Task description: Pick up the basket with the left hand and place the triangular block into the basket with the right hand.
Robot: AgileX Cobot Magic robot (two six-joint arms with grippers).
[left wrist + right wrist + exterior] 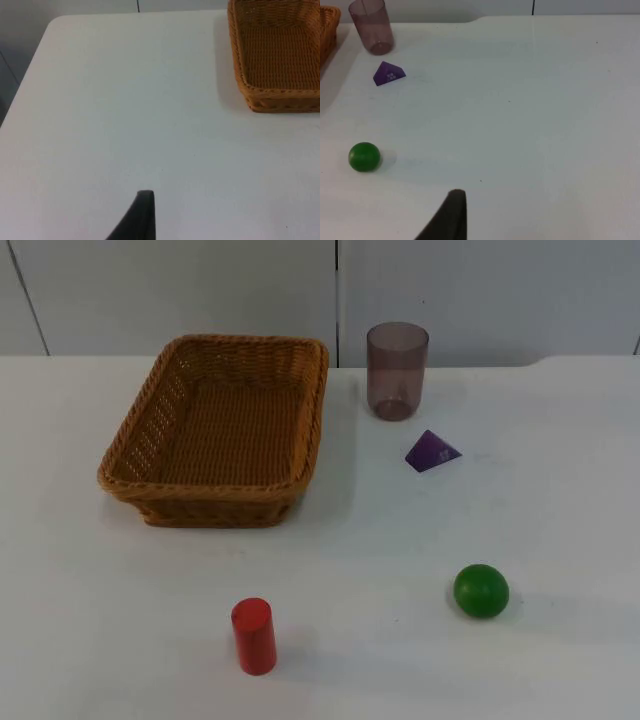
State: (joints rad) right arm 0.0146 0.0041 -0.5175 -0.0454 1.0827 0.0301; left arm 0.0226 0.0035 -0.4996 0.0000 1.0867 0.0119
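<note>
Basket (218, 430) sits on the white table (560, 520) towards the far edge, nothing in it, and I see its corner (274, 55) from the left wrist cam. Purple triangular block (432, 451) lies apart to its right, just in front of the smoky plastic cup (396, 370). Green ball (481, 590) and upright red cylinder (254, 635) stand nearer, well apart. Left gripper (142, 215) hovers over bare table, off from the basket; right gripper (451, 215) hovers w/ ball (364, 157), block (388, 73), cup (371, 26) ahead. Can't tell whether either claw is open or closed.
</note>
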